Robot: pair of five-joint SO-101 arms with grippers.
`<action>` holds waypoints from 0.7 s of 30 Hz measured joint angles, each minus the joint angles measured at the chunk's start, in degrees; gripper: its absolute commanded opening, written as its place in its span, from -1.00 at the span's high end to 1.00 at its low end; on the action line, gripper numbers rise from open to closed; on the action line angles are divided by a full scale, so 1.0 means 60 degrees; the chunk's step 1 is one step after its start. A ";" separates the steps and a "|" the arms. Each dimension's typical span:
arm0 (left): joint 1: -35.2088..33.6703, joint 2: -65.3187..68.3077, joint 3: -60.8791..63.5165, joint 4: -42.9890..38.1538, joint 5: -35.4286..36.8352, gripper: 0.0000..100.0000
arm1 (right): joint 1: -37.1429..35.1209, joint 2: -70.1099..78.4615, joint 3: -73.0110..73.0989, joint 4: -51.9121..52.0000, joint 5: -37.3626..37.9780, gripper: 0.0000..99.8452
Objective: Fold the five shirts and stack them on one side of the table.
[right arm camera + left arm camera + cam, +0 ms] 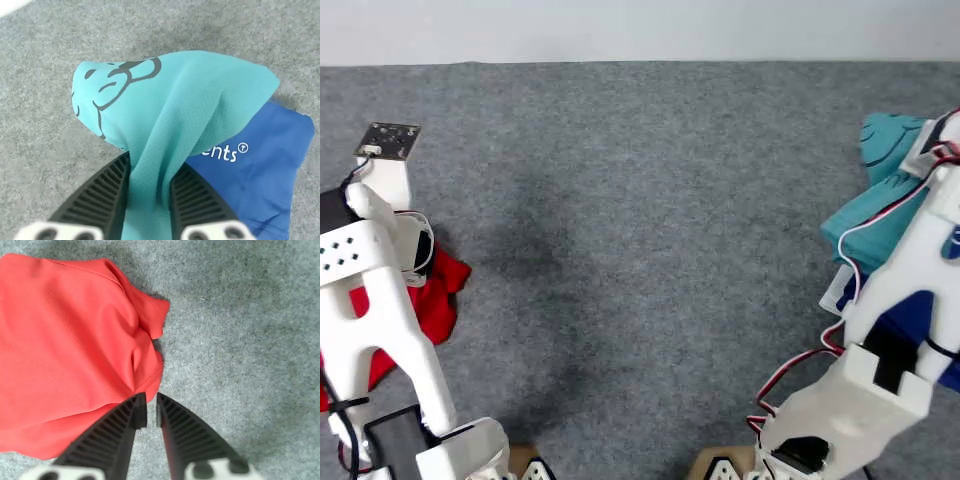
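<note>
A red shirt (65, 345) lies crumpled on the grey table, at the left edge in the high view (438, 292). My left gripper (147, 409) hovers at its hem, fingers (117, 432) shut with only a thin slit between them and no cloth in it. My right gripper (150, 167) is shut on a teal shirt (180, 105) with a dark line drawing, the cloth bunched between its fingers (102, 192). The teal shirt (880, 195) is draped over a blue shirt (265, 165) with white print at the table's right edge, where the right arm (890, 330) covers most of the blue shirt (912, 318).
The grey felt table top (650, 230) stretches between the two arms. A small board on a white mount at the far left is part of the left arm (375, 290). A pale wall (640, 30) borders the table's far edge.
</note>
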 measured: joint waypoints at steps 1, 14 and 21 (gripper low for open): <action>0.0000 0.0000 0.0000 0.0000 0.0000 0.91 | 0.0000 -0.0015 0.0205 0.0000 0.0088 0.98; 0.0000 0.0000 0.0000 0.0000 0.0000 0.91 | 0.1289 -0.0015 0.0967 0.0000 0.1143 0.98; 0.0000 0.0000 0.0000 0.0000 0.0000 0.91 | 0.2403 0.1187 0.0967 -0.0498 0.2081 0.98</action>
